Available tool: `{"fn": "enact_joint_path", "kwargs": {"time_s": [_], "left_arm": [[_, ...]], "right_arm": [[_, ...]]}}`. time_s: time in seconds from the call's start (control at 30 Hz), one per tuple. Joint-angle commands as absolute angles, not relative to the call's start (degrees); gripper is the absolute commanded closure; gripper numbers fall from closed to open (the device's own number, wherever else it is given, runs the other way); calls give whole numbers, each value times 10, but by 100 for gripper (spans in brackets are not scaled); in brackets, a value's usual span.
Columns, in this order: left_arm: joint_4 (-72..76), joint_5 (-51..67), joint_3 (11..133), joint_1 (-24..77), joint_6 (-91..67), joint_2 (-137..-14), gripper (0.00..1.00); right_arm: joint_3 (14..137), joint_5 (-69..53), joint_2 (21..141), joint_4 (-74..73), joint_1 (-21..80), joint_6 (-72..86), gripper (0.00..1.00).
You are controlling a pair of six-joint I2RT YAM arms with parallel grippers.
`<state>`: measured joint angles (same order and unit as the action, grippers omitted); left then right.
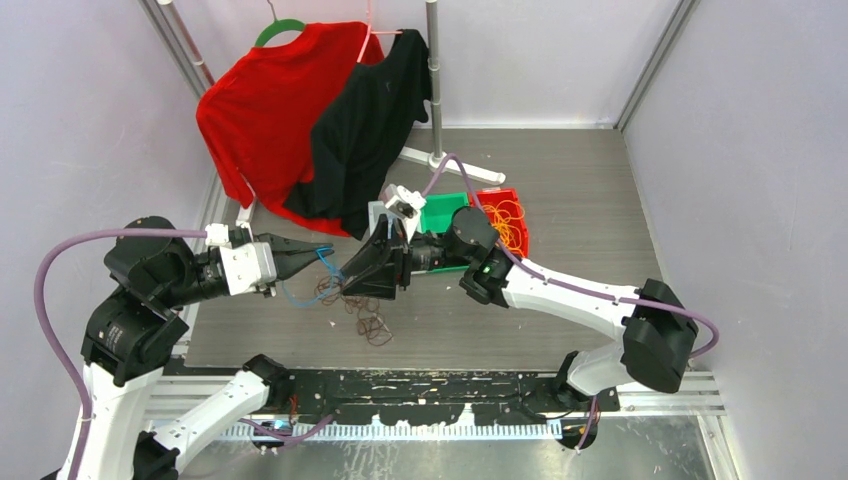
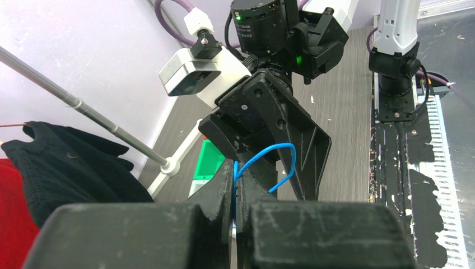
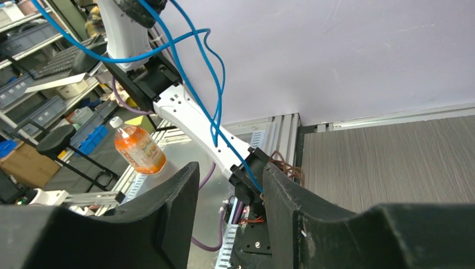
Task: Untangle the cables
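Observation:
A blue cable is pinched between the tips of my left gripper, which is shut on it above the table's left middle. The left wrist view shows the blue cable looping up out of the closed left gripper. Facing it close by, my right gripper is open. In the right wrist view the blue cable runs down along the inner edge of one finger of the right gripper. Dark brown cables lie bunched on the table below both grippers. Orange cables fill a red bin.
A green bin stands beside the red bin, behind the right wrist. A red shirt and a black shirt hang from a rack at the back left. An orange bottle stands off the table.

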<state>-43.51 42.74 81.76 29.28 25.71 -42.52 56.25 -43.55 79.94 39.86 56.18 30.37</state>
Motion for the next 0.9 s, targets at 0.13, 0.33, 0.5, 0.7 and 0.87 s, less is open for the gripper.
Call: {"fn": "enact_joint_path", "kwargs": {"time_s": [0.13,0.33,0.5,0.7,0.87], "left_arm": [[-407,434,834,293,250,-429,100],[-400,434,832,293,249,-429,100],[-398,434,833,293,247,-429,100],[-391,436,834,293,245,-432,100],[-374,431,852,293,232,-442,100]], "right_arm": [[591,-418,817,455,564,304,56],[618,-439,861,493,576,351,69],[625,-420,876,500,584,350,81],[617,-397,905,510,597,358,89],[572,-339,972,527,599,366,96]]}}
